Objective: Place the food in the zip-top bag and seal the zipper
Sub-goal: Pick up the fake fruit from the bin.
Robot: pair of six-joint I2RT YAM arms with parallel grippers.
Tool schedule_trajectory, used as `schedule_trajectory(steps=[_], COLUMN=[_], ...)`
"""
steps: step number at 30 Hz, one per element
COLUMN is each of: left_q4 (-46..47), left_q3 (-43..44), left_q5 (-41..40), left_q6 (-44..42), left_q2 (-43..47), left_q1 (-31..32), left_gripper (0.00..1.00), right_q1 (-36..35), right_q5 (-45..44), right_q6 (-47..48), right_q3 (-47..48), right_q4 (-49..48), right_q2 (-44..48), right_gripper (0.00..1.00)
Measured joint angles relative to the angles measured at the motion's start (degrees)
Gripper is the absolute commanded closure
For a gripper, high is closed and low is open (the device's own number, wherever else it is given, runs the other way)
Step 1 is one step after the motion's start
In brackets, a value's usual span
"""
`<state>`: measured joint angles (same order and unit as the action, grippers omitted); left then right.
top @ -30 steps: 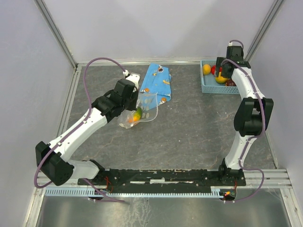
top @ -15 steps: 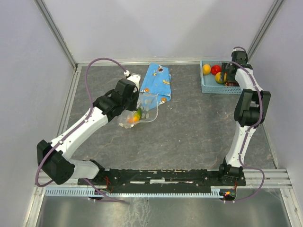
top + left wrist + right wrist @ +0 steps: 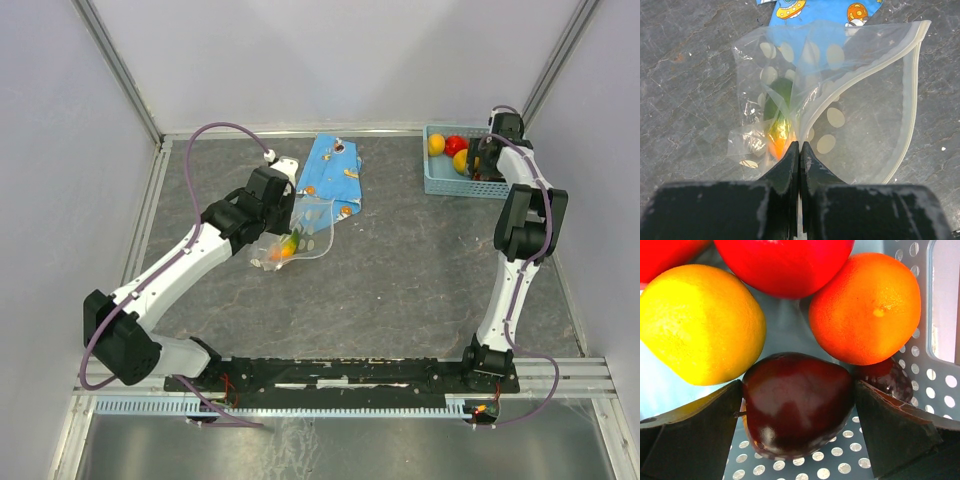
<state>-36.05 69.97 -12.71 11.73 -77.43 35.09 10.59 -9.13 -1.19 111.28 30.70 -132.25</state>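
The clear polka-dot zip-top bag lies left of centre, its mouth gaping. In the left wrist view the bag holds a green and orange fruit; the whitish zipper curves along the open mouth. My left gripper is shut on the bag's film near the mouth edge. My right gripper is down in the basket, open, its fingers close on either side of a dark purple fruit lying on the basket floor.
The light-blue mesh basket at the back right holds yellow, red and orange fruits and a second dark one. A flat blue wrapper lies behind the bag, partly under it. Walls enclose the table.
My right gripper has moved right and down into the basket, around the dark purple fruit. The left arm has shifted slightly, still holding the bag.
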Motion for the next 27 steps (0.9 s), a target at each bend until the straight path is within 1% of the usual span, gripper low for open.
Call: schedule_trajectory(steps=[2, 4, 12, 15, 22, 27], left_q4=[0.02, 0.00, 0.00, 0.00, 0.00, 0.00], left_q3=[0.00, 0.00, 0.00, 0.00, 0.00, 0.00], left_q5=[0.28, 0.48, 0.87, 0.92, 1.25, 1.29], left_q6=[0.02, 0.02, 0.02, 0.00, 0.02, 0.02], left_q2=[-0.02, -0.02, -0.02, -0.02, -0.02, -0.02], left_q1=[0.00, -0.02, -0.04, -0.04, -0.04, -0.04], left_gripper=[0.97, 0.97, 0.97, 0.97, 0.97, 0.97], right_q1=[0.13, 0.13, 0.22, 0.28, 0.28, 0.28], right_q5=[0.44, 0.63, 1.57, 1.88, 4.20, 6.21], right_q6=[0.00, 0.00, 0.00, -0.04, -1.09, -2.82], right_q3=[0.00, 0.00, 0.00, -1.11, -6.47, -8.02], right_q4=[-0.02, -0.02, -0.13, -0.87, -1.31, -1.86], right_q2=[-0.04, -0.15, -0.13, 0.63, 5.49, 8.31], right_gripper=[0.00, 0.03, 0.24, 0.29, 0.34, 0.33])
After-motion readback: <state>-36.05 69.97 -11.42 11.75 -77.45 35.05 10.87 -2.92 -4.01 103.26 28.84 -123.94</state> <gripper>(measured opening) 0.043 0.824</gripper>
